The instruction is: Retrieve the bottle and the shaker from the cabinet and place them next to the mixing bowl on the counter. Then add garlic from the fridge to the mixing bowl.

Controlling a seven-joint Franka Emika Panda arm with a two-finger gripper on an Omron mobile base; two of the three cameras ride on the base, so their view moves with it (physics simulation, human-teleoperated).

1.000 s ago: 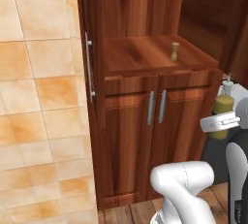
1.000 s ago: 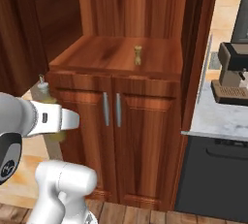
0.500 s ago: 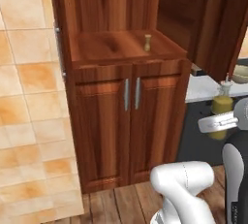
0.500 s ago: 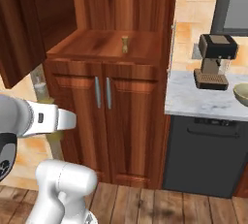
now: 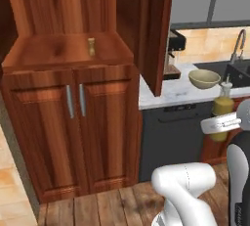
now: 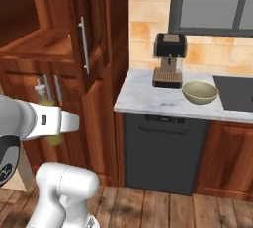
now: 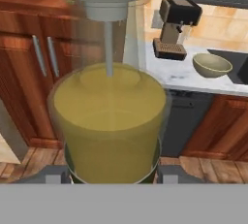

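- Since the earlier pictures the whole scene has slid sideways: the base has driven, so the cabinet (image 5: 68,98) now stands to the left and the counter (image 6: 168,104) has come into view; the bottle was already carried beside the arm then, as now.
- One gripper (image 7: 112,172), clamped on the one bottle (image 5: 222,107); in the hand view its yellow-olive body sits between the two dark fingertips (image 7: 52,173), pale cap uppermost.
- In the left base view the bottle stands upright at the arm's end, in front of the counter edge and off the worktop; in the right base view it shows behind the white forearm, near the cabinet doors.
- One small shaker (image 5: 91,46) stands upright on the cabinet's open shelf, towards the front.
- One mixing bowl (image 6: 200,93) rests on the counter, just right of one coffee machine (image 6: 169,59) and well apart from the bottle.
- Two lower cabinet doors, shut, each with one slim silver handle; two upper doors hang open.
- One dark sink (image 5: 234,73) with one tap lies beyond the bowl.
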